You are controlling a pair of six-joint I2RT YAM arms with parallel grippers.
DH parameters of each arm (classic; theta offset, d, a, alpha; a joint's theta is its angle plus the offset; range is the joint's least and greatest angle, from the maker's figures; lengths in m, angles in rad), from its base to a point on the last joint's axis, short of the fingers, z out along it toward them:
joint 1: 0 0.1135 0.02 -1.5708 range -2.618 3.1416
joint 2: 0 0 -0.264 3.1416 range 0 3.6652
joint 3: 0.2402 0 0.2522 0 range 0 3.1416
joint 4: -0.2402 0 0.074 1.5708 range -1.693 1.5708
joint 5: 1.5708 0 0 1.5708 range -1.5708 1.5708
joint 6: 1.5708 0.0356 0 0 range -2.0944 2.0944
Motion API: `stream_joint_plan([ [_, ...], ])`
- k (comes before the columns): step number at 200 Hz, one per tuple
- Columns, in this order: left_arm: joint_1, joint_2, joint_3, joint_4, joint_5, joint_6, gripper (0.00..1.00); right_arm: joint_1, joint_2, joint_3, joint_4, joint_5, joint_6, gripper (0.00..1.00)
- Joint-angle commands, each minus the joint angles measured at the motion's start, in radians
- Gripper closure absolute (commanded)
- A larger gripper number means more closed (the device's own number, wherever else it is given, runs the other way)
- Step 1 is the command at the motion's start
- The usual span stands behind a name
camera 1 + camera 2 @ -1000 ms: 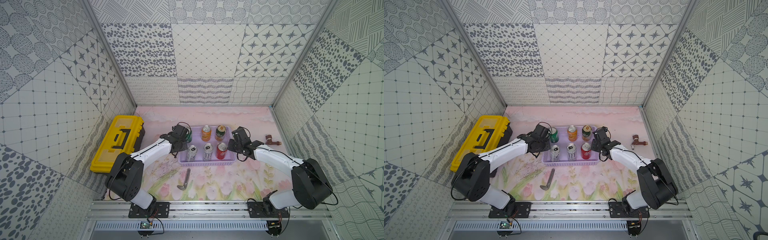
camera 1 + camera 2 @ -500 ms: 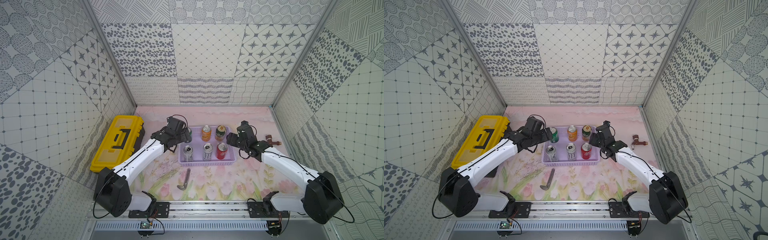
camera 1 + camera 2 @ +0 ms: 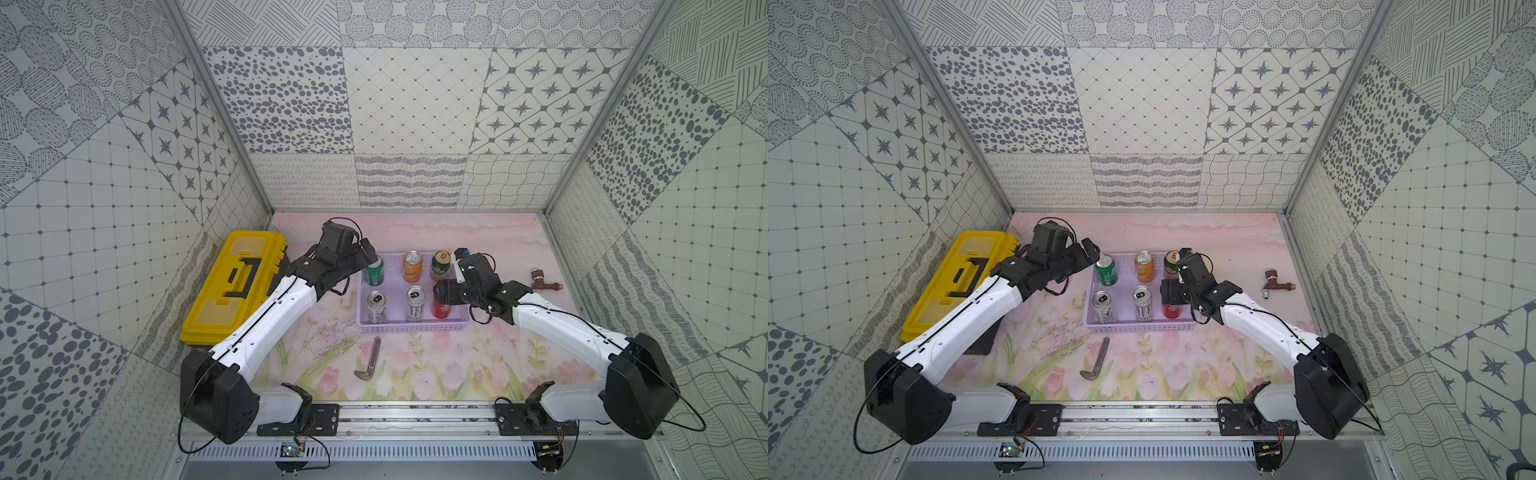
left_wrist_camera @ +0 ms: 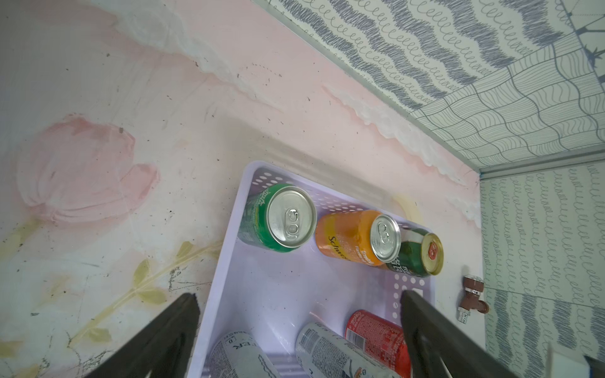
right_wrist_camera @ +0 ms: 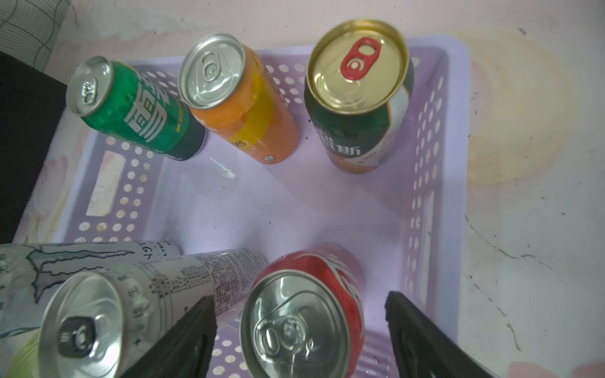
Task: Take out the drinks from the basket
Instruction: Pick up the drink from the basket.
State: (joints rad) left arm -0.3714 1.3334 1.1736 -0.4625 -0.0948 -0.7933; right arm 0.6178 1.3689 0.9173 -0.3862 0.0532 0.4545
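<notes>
The lavender basket (image 3: 411, 327) holds the drinks, all upright: green can (image 3: 375, 272), orange can (image 3: 412, 266) and dark green gold-topped can (image 3: 440, 264) at the back, two silver-white cans (image 3: 376, 305) (image 3: 415, 302) and the red can (image 3: 441, 308) in front. My left gripper (image 4: 299, 302) is open, hovering at the basket's left end close to the green can (image 4: 278, 219), with nothing between its fingers. My right gripper (image 5: 299, 304) is open just above the red can (image 5: 304, 314), one finger on each side with gaps.
A yellow toolbox (image 3: 237, 286) with a black handle lies at the left wall. A grey hooked metal tool (image 3: 371, 359) lies in front of the basket. A brown tap (image 3: 542, 282) lies right of the basket. Patterned walls close three sides.
Both grippers have opened wide. The left gripper rose and shifted toward the green can. The right gripper rose and shifted over the red can.
</notes>
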Motion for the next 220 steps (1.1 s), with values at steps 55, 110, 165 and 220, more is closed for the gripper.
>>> stream_joint_plan([
  [55,0.051,-0.067,-0.089,0.165,0.197,-0.098,0.0,0.045,0.095,0.032,0.013,0.05,-0.018,0.18],
  [110,0.052,-0.042,-0.03,0.035,0.178,-0.061,0.0,0.059,0.117,0.036,0.006,0.083,-0.025,0.32],
  [165,0.039,-0.015,-0.053,0.021,0.204,-0.037,0.0,0.055,0.063,0.067,-0.014,0.079,-0.038,0.52],
  [220,0.025,-0.042,-0.059,-0.031,0.137,-0.005,0.0,-0.021,-0.014,0.078,-0.021,-0.036,0.011,0.63],
])
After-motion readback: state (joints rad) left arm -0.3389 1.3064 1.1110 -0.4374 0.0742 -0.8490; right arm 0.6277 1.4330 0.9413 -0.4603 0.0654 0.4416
